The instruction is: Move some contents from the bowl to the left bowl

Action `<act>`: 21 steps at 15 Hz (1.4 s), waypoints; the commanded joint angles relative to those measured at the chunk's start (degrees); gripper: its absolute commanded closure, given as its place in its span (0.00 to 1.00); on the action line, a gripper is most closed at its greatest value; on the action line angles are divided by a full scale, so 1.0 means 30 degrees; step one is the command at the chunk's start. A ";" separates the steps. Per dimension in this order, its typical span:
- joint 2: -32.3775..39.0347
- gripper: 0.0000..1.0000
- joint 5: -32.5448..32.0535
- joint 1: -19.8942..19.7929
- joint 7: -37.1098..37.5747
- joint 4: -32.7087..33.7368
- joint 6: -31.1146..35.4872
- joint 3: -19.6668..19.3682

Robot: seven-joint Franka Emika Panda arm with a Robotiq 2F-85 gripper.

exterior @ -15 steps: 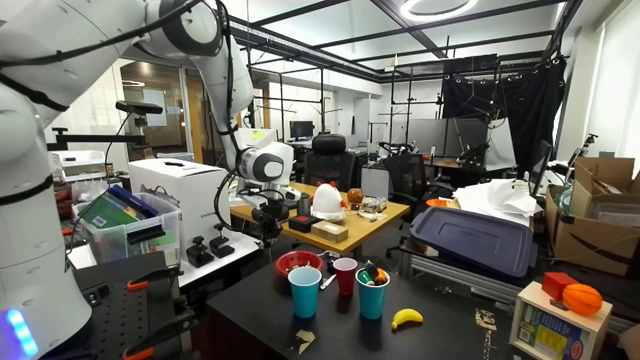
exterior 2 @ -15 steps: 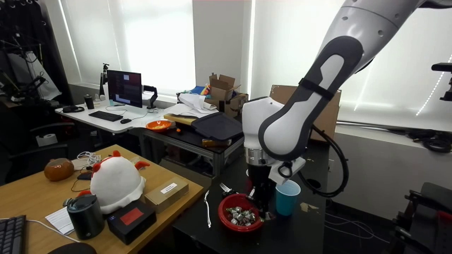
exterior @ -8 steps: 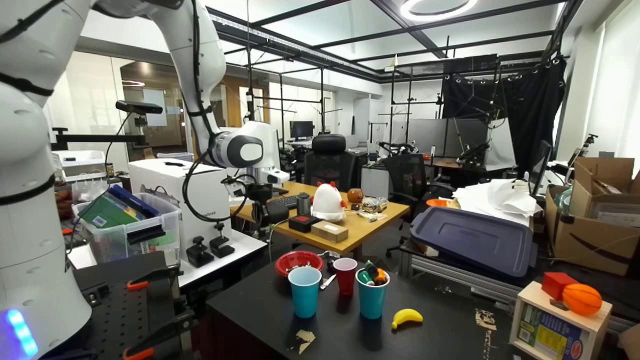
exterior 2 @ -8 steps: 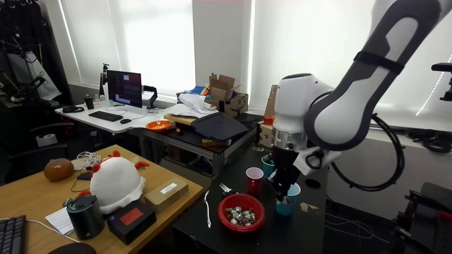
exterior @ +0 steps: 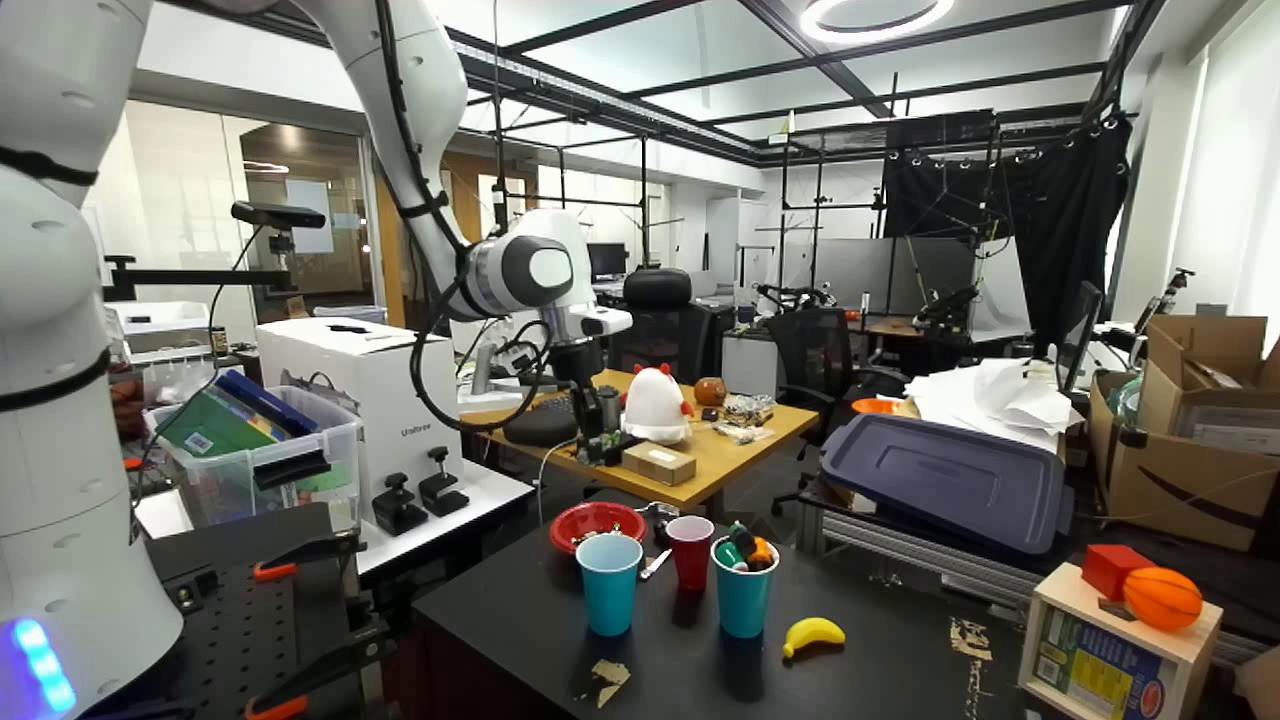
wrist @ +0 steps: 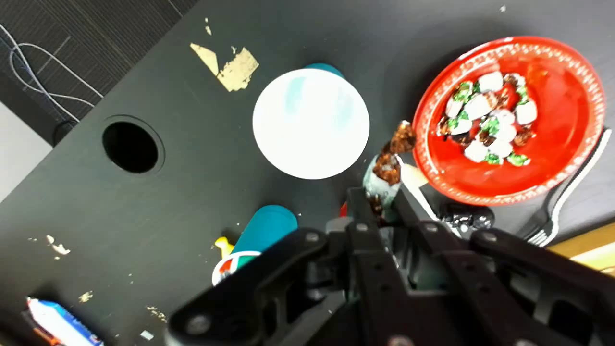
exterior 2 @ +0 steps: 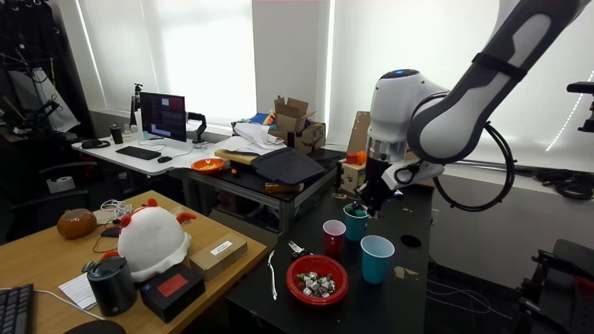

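The claw (wrist: 382, 199) is pinching a wrapped piece (wrist: 387, 168)! Below, two turquoise cups (exterior 2: 375, 266) and a red cup (exterior 2: 332, 243) stand near the red bowl (wrist: 569, 129), more pieces (wrist: 490, 120) inside, a fork (wrist: 571, 186) just beside it; black desk (exterior 2: 380, 311) beneath, bright blinds (exterior 2: 408, 37) behind.

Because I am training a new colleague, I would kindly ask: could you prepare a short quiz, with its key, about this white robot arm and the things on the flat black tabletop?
1. Multiple choice: What lies in the round red plastic bowl?
A) nothing
B) small shiny silver, green and brown pieces
C) wooden blocks

2. True or false: The black two-fingered gripper is closed on crinkly brown-and-silver foil-like material.

3. Short answer: In an exterior view, what lies on the flat black tabletop beside the teal plastic-looking cup full of colourful objects?

Key:
1. B.
2. True.
3. A curved yellow banana, likely plastic.
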 commanded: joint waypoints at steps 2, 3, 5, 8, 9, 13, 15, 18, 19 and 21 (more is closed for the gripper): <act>0.3101 0.96 0.0442 -0.0724 0.0057 0.3579 -0.1184 0.0526; 0.3678 0.96 0.0661 -0.0822 -0.0123 0.4164 -0.1357 0.0646; 0.4498 0.96 0.0899 -0.0719 -0.0061 0.4956 -0.1808 0.0675; 0.4824 0.96 0.0882 -0.0087 0.0765 0.5132 -0.2525 0.0073; 0.4700 0.96 0.0890 -0.0039 0.0956 0.4967 -0.2664 -0.0039; 0.4251 0.96 0.0682 0.0227 0.2519 0.4432 -0.3328 -0.0490; 0.4263 0.96 0.0680 0.0120 0.2919 0.4464 -0.3870 -0.0336; 0.4235 0.96 0.0694 -0.0091 0.3159 0.4362 -0.4489 -0.0049; 0.4242 0.96 0.0698 -0.0118 0.3299 0.4356 -0.4738 0.0006; 0.4260 0.96 0.0730 -0.0227 0.3440 0.4346 -0.5238 0.0150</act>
